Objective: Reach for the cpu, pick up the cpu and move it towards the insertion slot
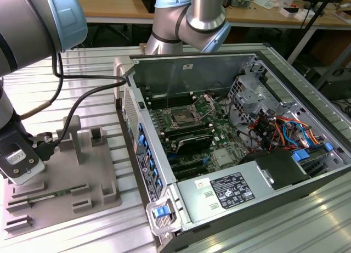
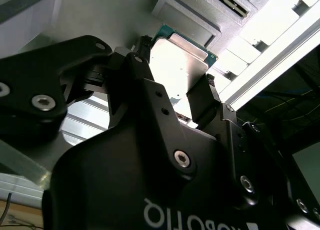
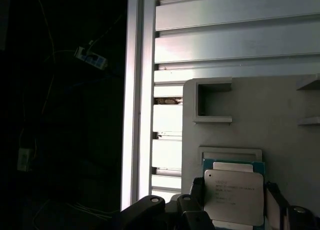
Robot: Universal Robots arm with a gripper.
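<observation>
Evidently clamps the gripper [image 2: 176, 65] on the cpu [image 3: 233, 197] by two opposite edges, sparing its metal top, down on the grey fixture plate [image 1: 96, 165]. Leaves the insertion slot [image 1: 181, 119], well apart from that plate, seemingly unfilled.

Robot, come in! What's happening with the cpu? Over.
Gripper astride the cpu, closed on its edges. Cpu at the grey fixture plate, not near the insertion slot. Nothing blocking seen.

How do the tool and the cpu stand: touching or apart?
Touching. In both wrist views the tool sits around the cpu on two sides, with the fingers in contact at its edges.
</observation>
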